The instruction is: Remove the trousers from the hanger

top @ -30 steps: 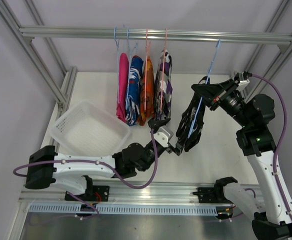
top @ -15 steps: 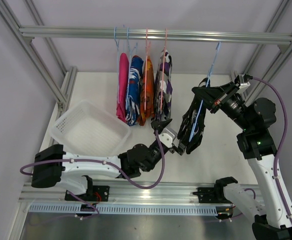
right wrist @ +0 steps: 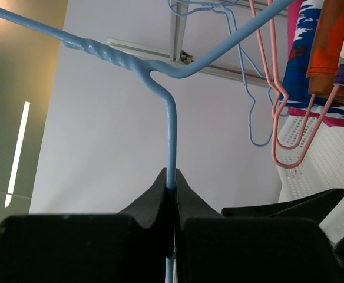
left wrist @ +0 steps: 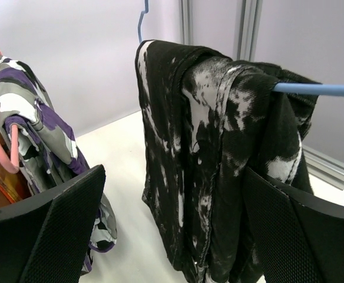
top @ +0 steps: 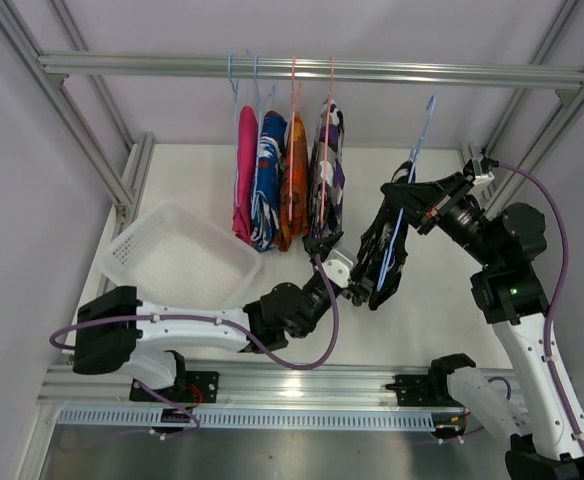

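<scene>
Top view. Rail (top: 312, 68) across 12 o'clock, desk (top: 442, 310) below, basket (top: 177, 262) at 9 o'clock. The other four trousers (top: 287, 180) hang unmoved at 12 o'clock.

Black trousers (top: 380, 255), just right of centre, have drifted slightly toward 9 o'clock. They are draped over the blue hanger (top: 412, 170), whose hook now sits lower than a second ago (seemingly clear of the rail).

Right hand (right wrist: 170, 177) is clenched on one sloping arm of the hanger. Left hand (top: 342, 275) has reached further toward 3 o'clock, released and spread wide, fingers flanking the cloth without pinching.

Judgement: the hanger is being presented for a grab. Closing on the cloth comes next; no pull-off yet.
</scene>
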Robot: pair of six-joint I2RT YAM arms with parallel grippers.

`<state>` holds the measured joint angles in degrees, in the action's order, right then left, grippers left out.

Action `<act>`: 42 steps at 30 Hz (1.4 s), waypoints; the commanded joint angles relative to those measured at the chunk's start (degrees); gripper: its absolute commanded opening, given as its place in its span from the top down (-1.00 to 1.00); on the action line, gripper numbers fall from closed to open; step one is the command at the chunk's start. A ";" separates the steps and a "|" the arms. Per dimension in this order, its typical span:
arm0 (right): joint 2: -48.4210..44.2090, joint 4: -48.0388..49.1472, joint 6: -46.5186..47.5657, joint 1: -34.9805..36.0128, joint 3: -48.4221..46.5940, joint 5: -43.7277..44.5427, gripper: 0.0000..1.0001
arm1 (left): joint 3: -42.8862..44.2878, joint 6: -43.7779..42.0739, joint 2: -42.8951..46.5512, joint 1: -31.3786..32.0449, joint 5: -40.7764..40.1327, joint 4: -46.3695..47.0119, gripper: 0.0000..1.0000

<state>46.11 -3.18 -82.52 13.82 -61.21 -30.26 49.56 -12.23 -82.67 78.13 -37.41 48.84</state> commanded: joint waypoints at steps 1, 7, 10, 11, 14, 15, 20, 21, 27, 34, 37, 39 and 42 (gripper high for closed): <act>-2.25 11.18 -0.88 0.41 -0.93 -0.59 1.00 | 3.00 0.54 -1.08 -0.43 -0.74 4.60 -0.99; -2.34 13.37 -2.12 1.29 0.91 0.02 1.00 | 4.40 0.72 -3.63 -0.52 -1.17 6.09 -0.99; -2.86 13.20 -2.12 1.91 1.36 0.64 1.00 | 5.28 1.24 -4.78 -0.78 -1.61 6.35 -0.99; -2.95 13.11 -2.03 2.26 1.70 0.73 1.00 | 5.28 1.59 -4.95 -1.13 -1.44 6.36 -0.99; -3.39 12.41 -2.03 2.87 1.80 1.17 1.00 | 5.72 1.51 -5.39 -1.75 -1.26 6.36 -0.99; -3.83 12.15 -1.94 2.96 1.80 1.26 1.00 | 5.72 1.42 -5.74 -1.84 -1.35 6.44 -0.99; -5.59 10.13 -1.68 3.49 2.15 2.05 1.00 | 5.63 1.15 -6.36 -3.15 -1.44 7.50 -0.99; -5.85 9.78 -1.68 3.49 2.15 2.05 1.00 | 5.55 1.07 -6.62 -3.24 -1.44 7.76 -0.99; -7.61 8.81 -2.12 3.75 2.59 2.22 1.00 | 5.72 0.19 -7.33 -3.60 -1.18 10.57 -0.89; -7.79 10.12 -2.91 5.24 5.05 2.49 1.00 | 7.65 0.80 -7.94 -3.51 -0.30 11.72 -0.83; -7.96 10.39 -2.65 6.47 6.54 3.28 1.00 | 8.70 0.89 -8.20 -3.60 0.23 11.81 -0.78; -8.14 11.00 -2.82 7.70 7.77 3.72 1.00 | 9.67 0.63 -8.82 -3.51 0.58 11.63 -0.68; -8.05 11.88 -2.91 9.29 8.39 4.51 1.00 | 10.90 0.37 -9.78 -3.51 0.76 11.54 -0.51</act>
<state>39.72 -0.03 -85.54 21.32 -52.16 -26.00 55.96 -12.14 -92.03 75.37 -37.26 54.85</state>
